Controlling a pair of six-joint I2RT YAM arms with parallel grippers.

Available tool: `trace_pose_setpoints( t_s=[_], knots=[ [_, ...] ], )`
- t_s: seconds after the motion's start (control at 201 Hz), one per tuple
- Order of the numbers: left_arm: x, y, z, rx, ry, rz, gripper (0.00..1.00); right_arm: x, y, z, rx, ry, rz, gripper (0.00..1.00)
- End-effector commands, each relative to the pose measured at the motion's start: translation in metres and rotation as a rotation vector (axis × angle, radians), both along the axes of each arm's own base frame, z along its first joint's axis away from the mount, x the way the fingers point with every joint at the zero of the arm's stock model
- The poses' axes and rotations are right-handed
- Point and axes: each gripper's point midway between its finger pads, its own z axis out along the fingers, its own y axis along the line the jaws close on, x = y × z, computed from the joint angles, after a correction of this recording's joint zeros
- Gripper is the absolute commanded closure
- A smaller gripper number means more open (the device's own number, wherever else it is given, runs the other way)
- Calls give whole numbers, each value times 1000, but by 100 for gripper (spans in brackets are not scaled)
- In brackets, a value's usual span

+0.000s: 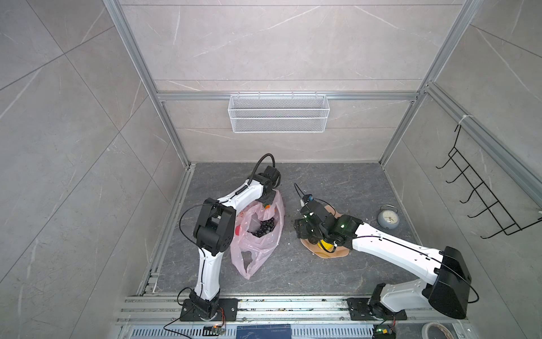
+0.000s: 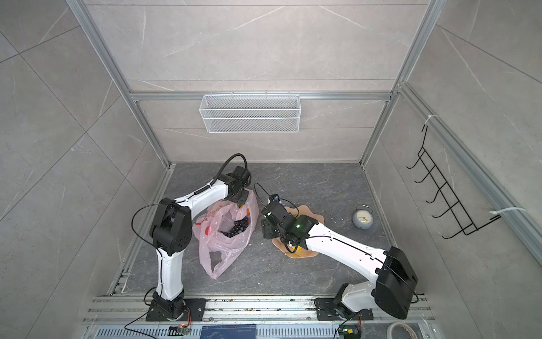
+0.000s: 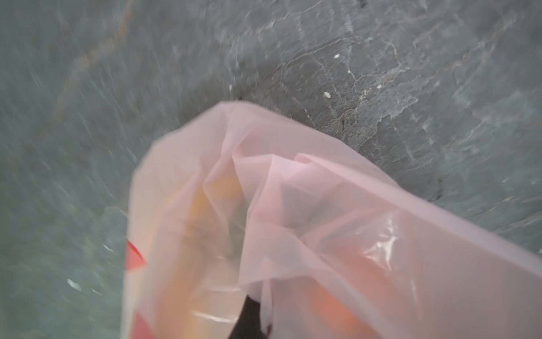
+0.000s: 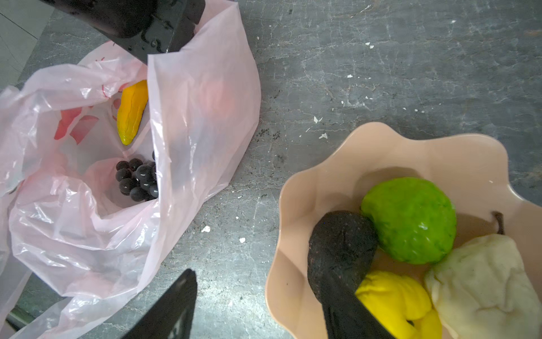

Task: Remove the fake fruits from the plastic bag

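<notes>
Clearly, the left end effector point(image 1: 267, 202) pinches the plastic bag point(image 1: 255, 249).

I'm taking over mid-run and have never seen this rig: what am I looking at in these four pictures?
Two white robot arms work over a dark table. Two pictures look down from overhead; two come from cameras on the wrists. The left gripper is shut, apparently pinching the far rim of the plastic bag. Grapes and a banana lie inside. The right gripper hangs open, empty, between bag and peach plate, which holds a green fruit, an avocado, a lobed yellow fruit and a beige piece.
</notes>
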Motion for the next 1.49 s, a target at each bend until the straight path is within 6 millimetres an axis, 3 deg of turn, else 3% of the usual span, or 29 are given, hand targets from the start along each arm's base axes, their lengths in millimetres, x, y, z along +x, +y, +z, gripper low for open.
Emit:
trace_pose_setpoints(
  t_s=[0.0,0.1,0.154,0.214,0.333,0.513,0.632,0.786,0.941,1.095,1.269,1.364,1.483],
  knots=[
    [22,17,71,-53,-227,122,100,0,3,1,12,3,6,31],
    [23,56,117,-86,-371,292,100,-1,16,4,39,8,48,31],
    [16,82,143,-88,-451,393,100,-3,28,9,65,2,84,31],
    [5,97,168,-115,-528,448,100,-6,43,17,82,-22,134,32],
    [-19,101,203,-251,-600,464,100,-19,76,33,121,-62,242,35],
    [-57,89,228,-416,-623,410,100,-48,120,52,231,-117,400,37],
    [-68,92,198,-395,-530,416,100,-52,135,45,239,-108,422,38],
    [-75,100,148,-357,-414,431,100,-27,143,25,167,-100,321,39],
    [-83,133,111,-488,-312,565,100,-9,170,7,156,-70,318,41],
    [-90,164,119,-592,-354,651,100,5,203,-20,143,-18,336,42],
    [-90,175,123,-636,-367,685,100,17,247,-42,131,23,392,45],
    [-91,179,121,-639,-368,707,100,24,256,-58,109,32,388,46],
    [-97,187,120,-656,-381,749,100,18,251,-91,45,77,399,49]
  ],
)
